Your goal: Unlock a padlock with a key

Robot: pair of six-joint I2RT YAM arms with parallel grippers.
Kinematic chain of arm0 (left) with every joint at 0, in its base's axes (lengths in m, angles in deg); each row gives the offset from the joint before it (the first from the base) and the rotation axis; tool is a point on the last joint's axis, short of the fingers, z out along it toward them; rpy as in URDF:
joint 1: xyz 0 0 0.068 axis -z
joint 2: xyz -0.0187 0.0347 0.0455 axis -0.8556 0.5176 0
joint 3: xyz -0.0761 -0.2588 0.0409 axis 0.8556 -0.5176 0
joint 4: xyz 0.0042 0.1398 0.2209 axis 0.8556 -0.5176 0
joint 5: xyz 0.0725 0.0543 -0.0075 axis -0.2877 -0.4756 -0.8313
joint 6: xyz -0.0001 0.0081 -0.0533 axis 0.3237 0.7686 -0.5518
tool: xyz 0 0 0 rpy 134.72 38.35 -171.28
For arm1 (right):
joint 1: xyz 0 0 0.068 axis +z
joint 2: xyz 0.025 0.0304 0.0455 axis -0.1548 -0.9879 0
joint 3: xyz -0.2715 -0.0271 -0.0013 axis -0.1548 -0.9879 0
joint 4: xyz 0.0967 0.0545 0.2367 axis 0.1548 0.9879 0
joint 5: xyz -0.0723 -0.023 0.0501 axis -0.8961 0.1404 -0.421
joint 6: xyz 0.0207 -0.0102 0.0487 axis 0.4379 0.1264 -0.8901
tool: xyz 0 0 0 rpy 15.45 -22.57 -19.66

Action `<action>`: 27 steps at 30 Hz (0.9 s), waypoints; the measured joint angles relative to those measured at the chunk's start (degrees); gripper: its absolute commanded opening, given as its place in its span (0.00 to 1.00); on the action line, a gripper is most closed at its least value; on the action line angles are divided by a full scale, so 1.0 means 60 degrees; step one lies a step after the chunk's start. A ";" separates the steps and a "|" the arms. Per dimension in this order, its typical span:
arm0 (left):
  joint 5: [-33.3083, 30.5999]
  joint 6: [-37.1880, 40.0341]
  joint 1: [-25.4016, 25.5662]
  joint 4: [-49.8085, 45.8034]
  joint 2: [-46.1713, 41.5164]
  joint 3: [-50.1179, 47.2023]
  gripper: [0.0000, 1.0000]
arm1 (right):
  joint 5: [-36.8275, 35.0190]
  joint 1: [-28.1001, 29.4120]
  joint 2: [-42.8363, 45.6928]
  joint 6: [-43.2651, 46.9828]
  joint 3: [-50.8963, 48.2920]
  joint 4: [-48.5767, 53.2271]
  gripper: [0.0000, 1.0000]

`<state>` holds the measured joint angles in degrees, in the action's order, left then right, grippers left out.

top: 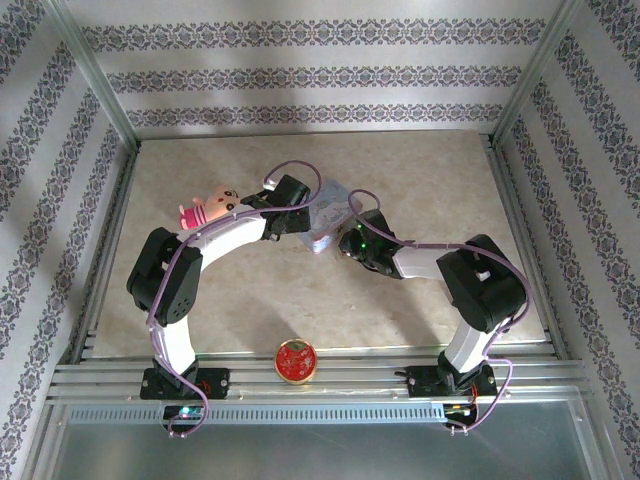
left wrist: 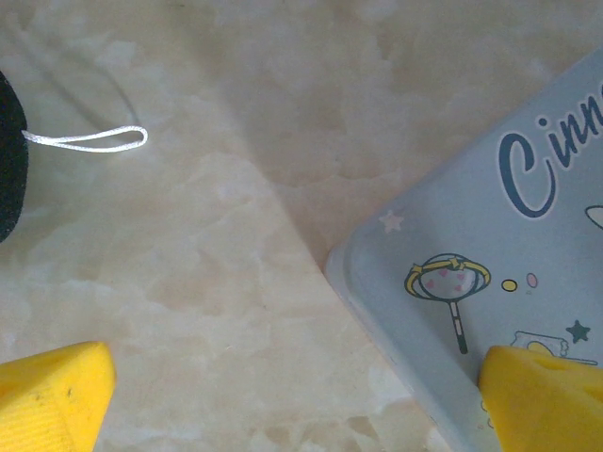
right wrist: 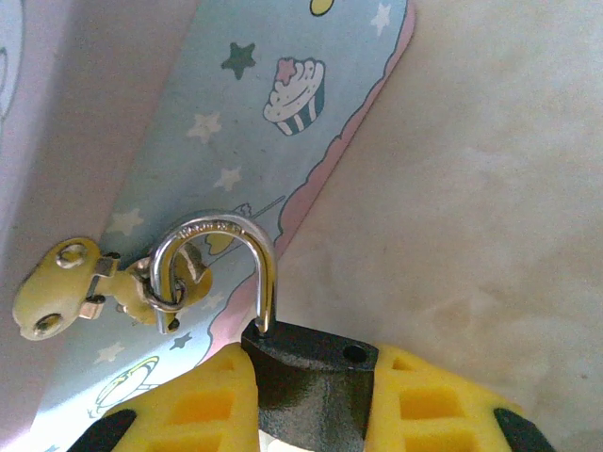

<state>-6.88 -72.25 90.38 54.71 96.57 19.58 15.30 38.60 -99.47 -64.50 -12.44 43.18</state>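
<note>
The right gripper (right wrist: pixel 311 407) is clamping its two yellow fingers (right wrist: pixel 203 405) narrowly on the black body of the padlock (right wrist: pixel 306 372), one finger on each narrow edge. The lock is hanging at the pink-edged side of the blue box (right wrist: pixel 236 113), just off that edge and over the bare table (right wrist: pixel 490 188).

Its steel shackle (right wrist: pixel 219 228) is arching away from the jaws toward the box. One leg is sitting in the body. The other is hooking through the ring of the brass latch (right wrist: pixel 57 290) on the box side, and it looks to be standing clear of the open hole in the top of the body, though that is a judgement.

The lock's long axis is running from the body, on the side away from the box, to the shackle at the latch. The keyhole end is probably facing back into the gripper, hidden.

The lock is likely going to feel heavy for its size, rigid, smooth and somewhat slippery. The body's narrow edges are the place to grip, since the shackle is swinging loosely in the ring.

The left gripper (left wrist: pixel 300 403) is hanging wide open over a corner of the box, holding nothing. Away from that corner a white cord loop (left wrist: pixel 89 140) is lying on the table.
</note>
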 measured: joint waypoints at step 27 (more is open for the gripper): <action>0.0000 0.0000 0.0000 0.0000 0.0000 -0.0004 0.99 | 0.0470 -0.0248 -0.0415 -0.0736 -0.0273 -0.1563 0.00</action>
<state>-6.88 -72.25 90.38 54.71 96.57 19.56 18.12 37.11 -101.96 -68.92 -14.07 33.80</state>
